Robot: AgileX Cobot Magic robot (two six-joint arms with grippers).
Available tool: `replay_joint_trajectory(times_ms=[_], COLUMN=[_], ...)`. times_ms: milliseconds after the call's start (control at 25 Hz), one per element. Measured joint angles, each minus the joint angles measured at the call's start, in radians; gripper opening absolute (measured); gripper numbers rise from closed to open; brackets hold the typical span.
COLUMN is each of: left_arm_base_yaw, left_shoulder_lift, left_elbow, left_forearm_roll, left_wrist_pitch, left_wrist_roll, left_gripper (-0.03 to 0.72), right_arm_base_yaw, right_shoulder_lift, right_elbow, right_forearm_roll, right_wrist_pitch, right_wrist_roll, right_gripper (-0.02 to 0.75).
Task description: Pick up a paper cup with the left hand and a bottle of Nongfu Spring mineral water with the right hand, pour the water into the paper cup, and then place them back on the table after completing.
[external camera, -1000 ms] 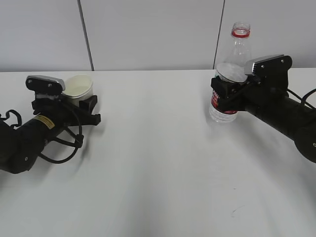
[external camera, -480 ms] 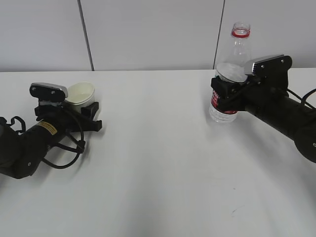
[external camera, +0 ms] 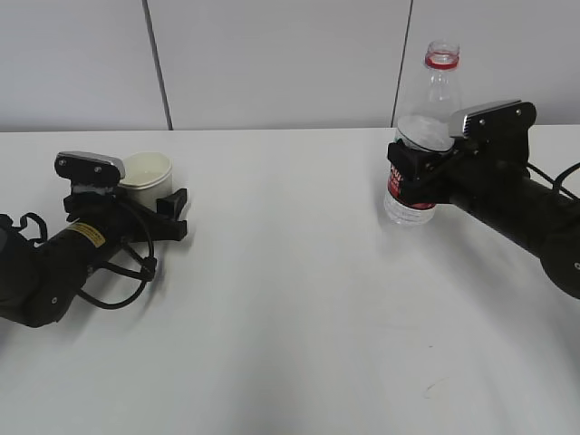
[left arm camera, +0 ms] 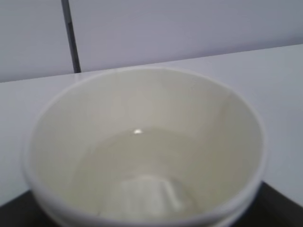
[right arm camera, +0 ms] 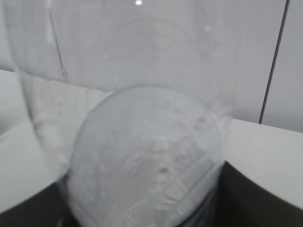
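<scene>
A white paper cup (external camera: 145, 169) stands level at the table's far left, between the fingers of my left gripper (external camera: 152, 190), which is opening around it low over the white table (external camera: 290, 308). In the left wrist view the cup (left arm camera: 142, 118) fills the frame and holds clear water (left arm camera: 137, 175). The clear Nongfu Spring bottle (external camera: 428, 100), uncapped, with a red neck ring and a red label, stands upright at the far right. My right gripper (external camera: 412, 174) is shut around its body. The bottle (right arm camera: 142, 142) fills the right wrist view.
A pale panelled wall (external camera: 272, 63) runs along the table's back edge. Loose black cables (external camera: 118, 272) hang beside the left arm. The right arm (external camera: 526, 217) lies along the table's right side.
My left arm has sunk a little with the cup, which went from tilted to level. The right arm and the bottle have not moved.
</scene>
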Motion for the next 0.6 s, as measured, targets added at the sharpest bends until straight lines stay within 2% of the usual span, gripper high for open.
replay_joint_trajectory(times_ms=[240,600], left_arm_base_yaw=[0.0,0.0], left_shoulder_lift=[0.0,-0.087], left_elbow=[0.002,0.119], left_forearm_roll=[-0.015,-0.038], left_wrist_pitch=[0.0,-0.002], left_wrist_roll=[0.001,0.001], left_gripper=[0.538,0.538], right_arm_base_yaw=[0.0,0.0], right_shoulder_lift=[0.0,0.0], right_elbow=[0.0,0.0], right_forearm_roll=[0.0,0.0], right_wrist_pitch=[0.0,0.0], right_wrist_roll=[0.0,0.0], right_gripper=[0.389,0.389])
